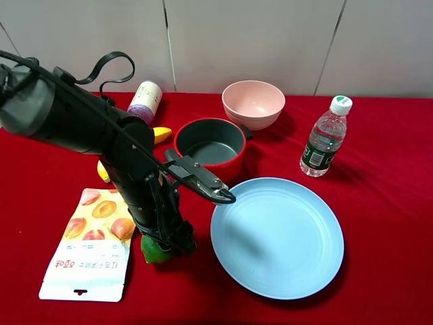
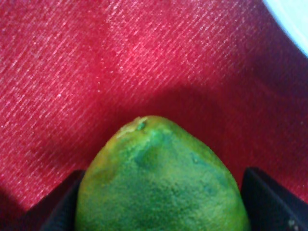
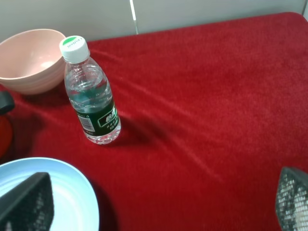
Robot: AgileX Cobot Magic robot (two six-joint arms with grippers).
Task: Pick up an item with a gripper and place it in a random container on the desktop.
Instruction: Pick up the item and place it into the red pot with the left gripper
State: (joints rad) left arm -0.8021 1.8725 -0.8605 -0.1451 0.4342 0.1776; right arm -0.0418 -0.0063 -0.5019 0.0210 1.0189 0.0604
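The green lime [image 1: 151,251] lies on the red cloth of the desktop [image 1: 379,169], at the front left between a snack packet and the blue plate. My left gripper [image 1: 164,245] reaches straight down onto it. In the left wrist view the lime [image 2: 161,178] fills the space between the two black fingers [image 2: 60,207], which touch its sides. The red pot [image 1: 210,150] with a dark grey inside stands empty behind the arm. My right gripper [image 3: 161,207] is open and empty above the cloth on the right; it is out of the exterior view.
A light blue plate [image 1: 277,237] lies just right of the lime. A pink bowl [image 1: 254,103] stands behind the pot, and a water bottle [image 1: 325,139] to its right. A banana [image 1: 161,134], a lying canister [image 1: 144,101] and a snack packet [image 1: 91,244] are on the left.
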